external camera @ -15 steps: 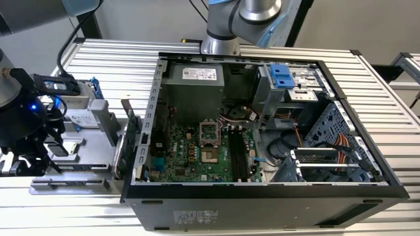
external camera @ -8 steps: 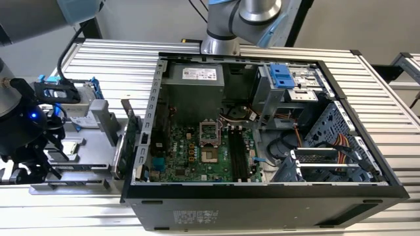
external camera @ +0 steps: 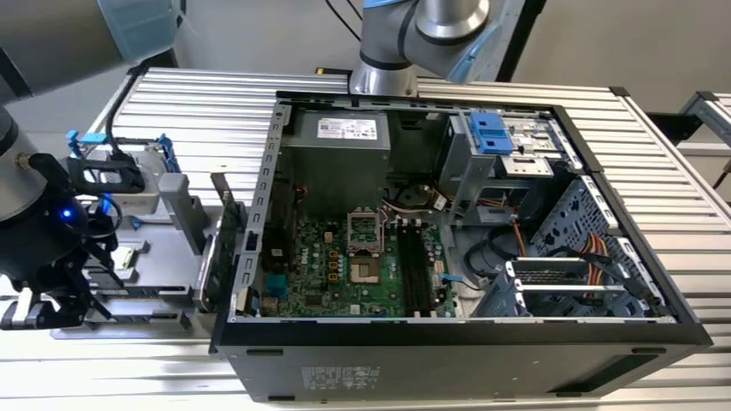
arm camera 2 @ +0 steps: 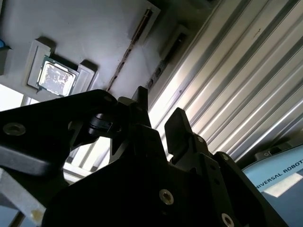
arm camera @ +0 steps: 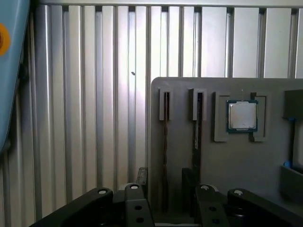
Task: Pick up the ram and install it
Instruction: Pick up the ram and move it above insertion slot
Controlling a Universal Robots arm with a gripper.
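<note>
**Open pincer over the ram in its holder, beside the opened computer**

At the exterior view's left, the arm's dark pincer (external camera: pixel 48 295) is hanging over a grey holder tray (external camera: pixel 154 253) that is resting on the ribbed metal worktop (external camera: pixel 205 111). In the first wrist view the pincer (arm camera: pixel 165 187) is standing open, its two black fingers (arm camera: pixel 141 178) set apart and gripping nothing. The ram (arm camera: pixel 165 137) is sitting on edge in a narrow slot of the tray (arm camera: pixel 265 165), and its near end is running down into the gap between the fingers. Whether either finger is touching it cannot be told. A second dark stick (arm camera: pixel 197 132) is standing in the neighbouring slot. Just beyond that, a square processor chip (arm camera: pixel 242 116) is lying flat in its own recess.

The second wrist view is showing the same open pincer (arm camera 2: pixel 158 116) from above. The ram (arm camera 2: pixel 125 59) is appearing there as a thin line in its slot, with the chip (arm camera 2: pixel 57 76) nearby and the worktop (arm camera 2: pixel 246 85) alongside.

Further towards the exterior view's right, a dark card (external camera: pixel 226 240) is standing on edge between the tray and the computer case (external camera: pixel 457 351). The case is lying open, exposing the motherboard (external camera: pixel 342 274) and its long black memory slots (external camera: pixel 413 274), well apart from the ram.
</note>
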